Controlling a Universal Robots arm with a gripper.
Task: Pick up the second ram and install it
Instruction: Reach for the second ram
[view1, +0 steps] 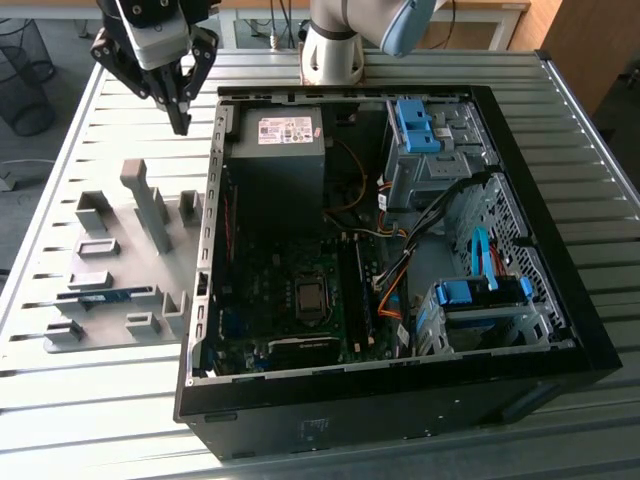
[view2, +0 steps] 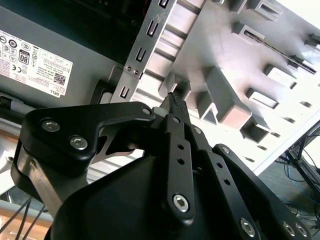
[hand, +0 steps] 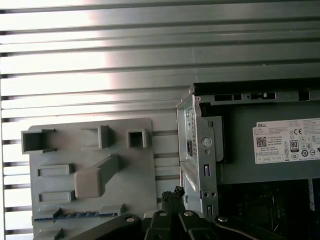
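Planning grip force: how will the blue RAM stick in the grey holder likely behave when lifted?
The second ram looks thin and flat, so probably light and stiff. It stands on edge in a grey holder slot, so it could tip sideways once lifted free.

A ribbed metal table (view1: 90, 420) stretches across the exterior view. At ten o'clock a black wire wastebasket (view1: 22, 75) stands on the grey floor (view1: 62, 30). At one o'clock stands wooden furniture (view1: 585, 40). In the first wrist view, bright glare washes the table's slats.

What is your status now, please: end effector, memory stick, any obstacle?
End effector shut, empty, beside computer case. Memory stick in grey holder, untouched. Nothing lying over it.
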